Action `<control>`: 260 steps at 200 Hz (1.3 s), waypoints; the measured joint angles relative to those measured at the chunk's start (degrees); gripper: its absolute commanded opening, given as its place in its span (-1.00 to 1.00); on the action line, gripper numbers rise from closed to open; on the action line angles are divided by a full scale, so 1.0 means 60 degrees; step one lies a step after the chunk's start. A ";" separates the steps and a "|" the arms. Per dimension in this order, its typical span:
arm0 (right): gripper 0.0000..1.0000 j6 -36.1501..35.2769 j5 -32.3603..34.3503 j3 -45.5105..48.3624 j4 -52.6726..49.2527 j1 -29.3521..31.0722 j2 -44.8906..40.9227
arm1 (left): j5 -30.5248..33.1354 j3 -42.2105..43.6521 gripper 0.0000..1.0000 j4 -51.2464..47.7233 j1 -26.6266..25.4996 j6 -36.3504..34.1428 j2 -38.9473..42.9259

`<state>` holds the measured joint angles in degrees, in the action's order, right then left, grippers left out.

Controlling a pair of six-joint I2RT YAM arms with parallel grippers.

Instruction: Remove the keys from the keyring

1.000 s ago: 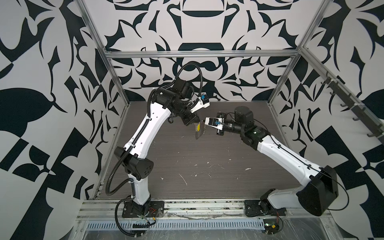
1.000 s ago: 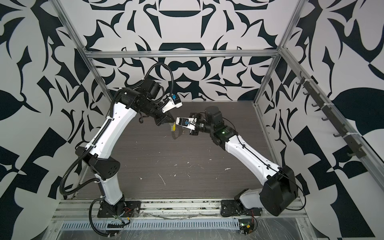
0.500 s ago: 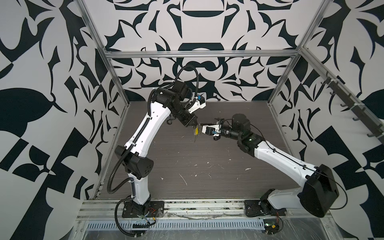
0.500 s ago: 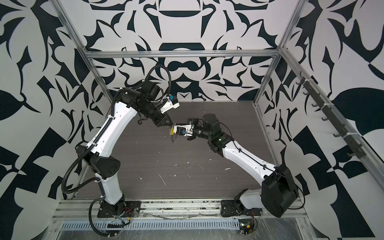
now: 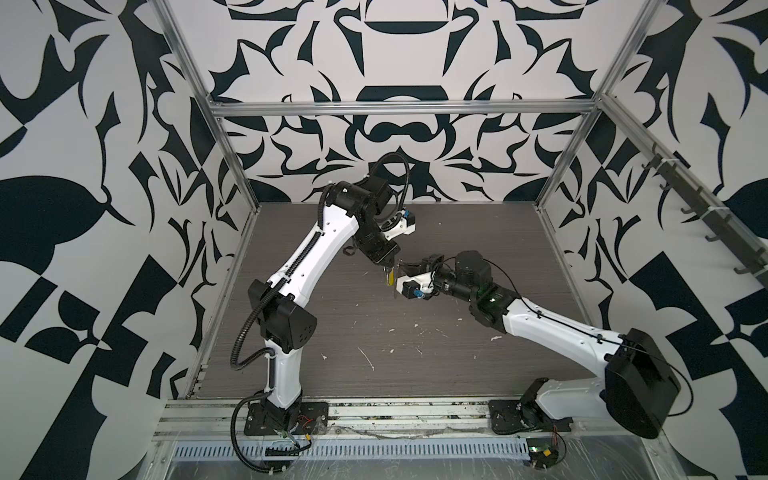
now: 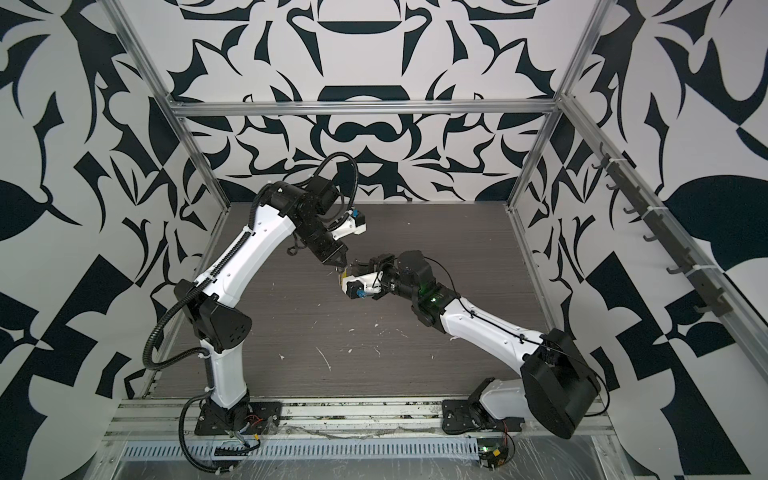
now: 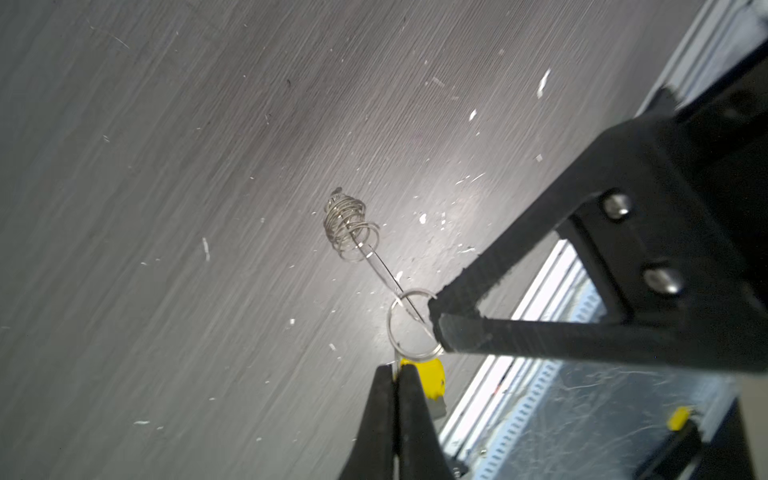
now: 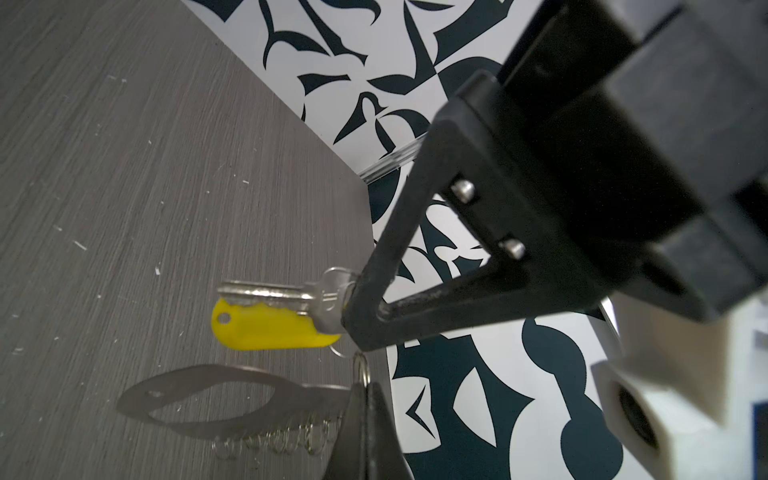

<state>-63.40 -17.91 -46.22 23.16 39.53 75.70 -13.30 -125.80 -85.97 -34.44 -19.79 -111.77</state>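
Keys [image 8: 270,330] are hanging above the worktop [image 8: 124,166], left pincer [image 8: 348,318] clamping tight on the key's head; right pincer [image 8: 365,388] is squeezing shut on the keyring [image 8: 320,392], its grey strap dangling just beside them.

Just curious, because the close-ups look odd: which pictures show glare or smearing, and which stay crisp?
Left wrist view: the table looks streaked, with a bright glare patch beside the keyring. Right wrist view: the keys are crisp, the keyring's hanging rings fuzzier. Both top views: even, soft light.
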 measured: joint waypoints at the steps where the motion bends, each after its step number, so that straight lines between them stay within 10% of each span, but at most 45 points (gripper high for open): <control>1: -1.00 -0.0018 0.0015 0.0004 0.0000 0.0004 0.0000 | 0.0029 0.0018 -1.00 0.0011 -0.0015 -0.0018 0.0004; 108: -1.00 -0.1523 0.0769 0.0153 -0.0353 0.0310 0.0084 | 0.1330 0.1249 -1.00 0.0998 -0.0557 -0.1632 0.0310; 260: -1.00 0.4670 -0.2284 0.0630 0.1701 -0.0903 -0.0255 | 0.0597 0.3697 -1.00 0.3654 -0.0517 -0.5005 0.3056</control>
<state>-35.38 -31.62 -42.44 33.36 34.11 74.17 -9.72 -103.61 -64.05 -37.54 -49.82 -93.43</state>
